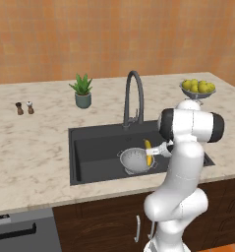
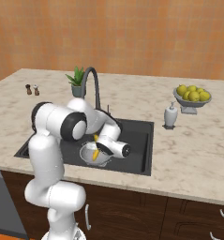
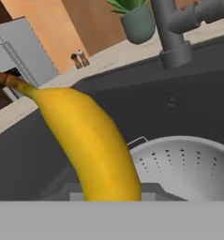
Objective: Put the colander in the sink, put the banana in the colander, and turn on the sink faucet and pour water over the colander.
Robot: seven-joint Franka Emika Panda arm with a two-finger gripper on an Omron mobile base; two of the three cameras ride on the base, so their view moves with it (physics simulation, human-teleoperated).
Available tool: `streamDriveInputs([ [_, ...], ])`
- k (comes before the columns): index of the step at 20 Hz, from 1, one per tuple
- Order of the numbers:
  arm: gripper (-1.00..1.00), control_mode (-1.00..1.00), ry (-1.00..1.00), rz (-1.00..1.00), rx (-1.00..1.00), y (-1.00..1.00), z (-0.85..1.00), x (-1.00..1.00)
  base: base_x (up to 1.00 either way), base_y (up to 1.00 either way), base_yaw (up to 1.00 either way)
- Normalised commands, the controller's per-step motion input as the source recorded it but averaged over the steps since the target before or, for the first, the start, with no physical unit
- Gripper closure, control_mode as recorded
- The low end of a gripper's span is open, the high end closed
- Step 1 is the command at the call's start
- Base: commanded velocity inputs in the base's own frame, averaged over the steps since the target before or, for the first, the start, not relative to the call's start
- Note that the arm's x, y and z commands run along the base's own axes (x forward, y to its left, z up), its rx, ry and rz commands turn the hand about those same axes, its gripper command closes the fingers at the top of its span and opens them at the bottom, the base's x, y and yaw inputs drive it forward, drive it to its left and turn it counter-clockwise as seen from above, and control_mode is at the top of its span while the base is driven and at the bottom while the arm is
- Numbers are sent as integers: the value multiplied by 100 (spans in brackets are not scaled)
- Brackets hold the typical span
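Yellow against the black basin, the banana (image 3: 92,140) is clenched in the gripper (image 1: 158,150) and held just above the colander (image 1: 135,161), its length running across the far rim; in the hand view it fills the foreground, with the holed bowl just behind and below it. The colander already sits on the floor of the sink (image 1: 97,147), toward the front right part, so the first step looks done. The second is in hand: the banana is over the bowl but not yet let go (whether it touches the rim I cannot tell). Behind the colander, at the back edge of the sink, stands the faucet (image 1: 133,98), with no water running from it, so turning it on and pouring water over the colander are left. Farther back the bench (image 1: 35,147) carries a potted plant (image 1: 81,91) and a fruit bowl (image 1: 198,89).
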Motion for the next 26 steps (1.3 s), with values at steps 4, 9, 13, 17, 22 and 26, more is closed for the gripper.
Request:
streamDriveInputs([
  [4,100,-100,-1,0,0,-3,-50,25,0,0,0],
  [9,100,-100,-1,0,0,0,-36,42,0,0,0],
  [13,100,-100,0,0,0,0,-32,56,0,0,0],
  [17,100,-100,0,0,0,0,-34,49,0,0,0],
  [22,100,-100,0,0,0,4,-38,18,0,0,0],
  [26,100,-100,0,0,0,2,-38,9,0,0,0],
])
